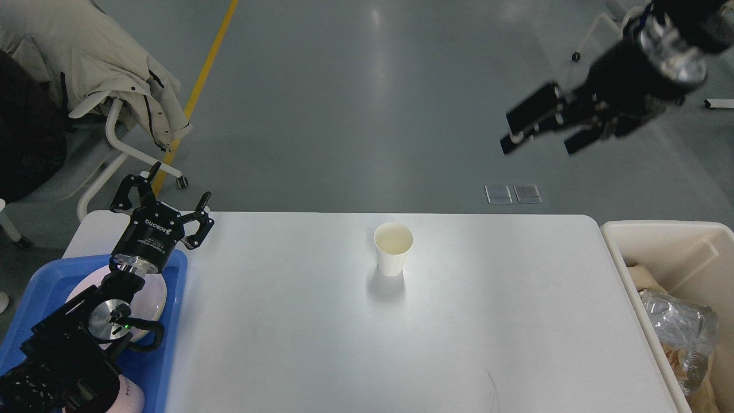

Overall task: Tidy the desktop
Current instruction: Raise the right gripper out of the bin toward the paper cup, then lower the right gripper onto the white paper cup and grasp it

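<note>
Bin [659, 241] contents cut off at frame edge. Desktop [321, 344] lies below both grippers: left gripper [162, 198] spread above its far-left corner; right gripper [542, 131], fingers parted, empty, raised beyond the far edge.

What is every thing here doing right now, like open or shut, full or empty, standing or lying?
White paper cup: upright on the white desktop, empty inside.
Cream plastic bin: open, with foil and brown paper in it.
Blue plastic tray: holds a white plate.
Left gripper: open, holding nothing.
Right gripper: open, empty, raised above the floor.
</note>
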